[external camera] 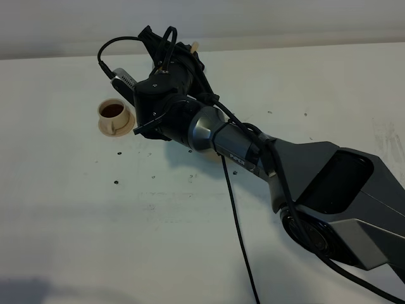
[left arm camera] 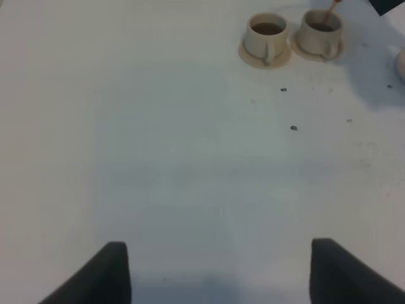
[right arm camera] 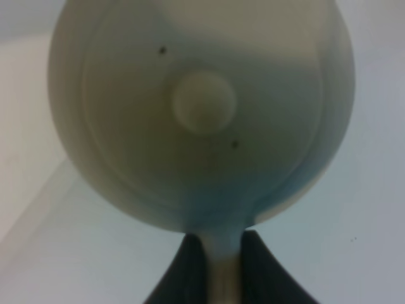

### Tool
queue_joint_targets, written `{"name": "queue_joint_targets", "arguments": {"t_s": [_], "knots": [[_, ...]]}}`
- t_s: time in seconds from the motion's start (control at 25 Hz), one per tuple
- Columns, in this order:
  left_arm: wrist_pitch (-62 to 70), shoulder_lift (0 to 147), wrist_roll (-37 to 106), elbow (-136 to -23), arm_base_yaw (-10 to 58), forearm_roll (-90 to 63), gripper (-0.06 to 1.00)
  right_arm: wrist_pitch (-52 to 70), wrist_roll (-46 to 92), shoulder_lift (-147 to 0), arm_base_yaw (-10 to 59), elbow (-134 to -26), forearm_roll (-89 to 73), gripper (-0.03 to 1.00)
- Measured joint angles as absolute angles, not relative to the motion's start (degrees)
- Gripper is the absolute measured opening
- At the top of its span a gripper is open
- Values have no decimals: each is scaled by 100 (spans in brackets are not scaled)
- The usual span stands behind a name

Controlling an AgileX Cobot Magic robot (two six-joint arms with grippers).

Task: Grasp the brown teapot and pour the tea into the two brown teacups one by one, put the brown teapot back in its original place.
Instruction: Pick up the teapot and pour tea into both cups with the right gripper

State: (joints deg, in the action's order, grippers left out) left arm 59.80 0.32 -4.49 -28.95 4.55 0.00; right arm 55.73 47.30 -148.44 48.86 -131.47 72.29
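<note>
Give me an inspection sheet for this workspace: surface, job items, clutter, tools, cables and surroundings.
Surface: white table, a few dark specks.
Job's things: brown teapot gripped by its handle; two brown teacups on saucers, both holding dark tea.
Clutter: nothing seen.
Tools: left tool open, empty; right tool shut on the teapot's handle.
Cables: black cable trailing across the table.
Surroundings: plain grey wall behind the table.

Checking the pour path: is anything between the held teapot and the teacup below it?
Nothing visible does. The right gripper holds the brown teapot by its handle over that teacup, whose mouth is uncovered; the other teacup stands beside it.
</note>
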Motion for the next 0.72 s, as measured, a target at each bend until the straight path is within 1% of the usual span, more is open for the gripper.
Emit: {"name": "queue_joint_targets", "arguments": {"t_s": [0.44, 0.72], "knots": [[5980, 32, -449, -2895, 455, 0, 59, 5566, 4730, -14844, 4943, -13147, 7289, 12], [5980, 32, -449, -2895, 455, 0, 59, 5641, 4703, -14844, 4943, -13147, 6968, 12]]}}
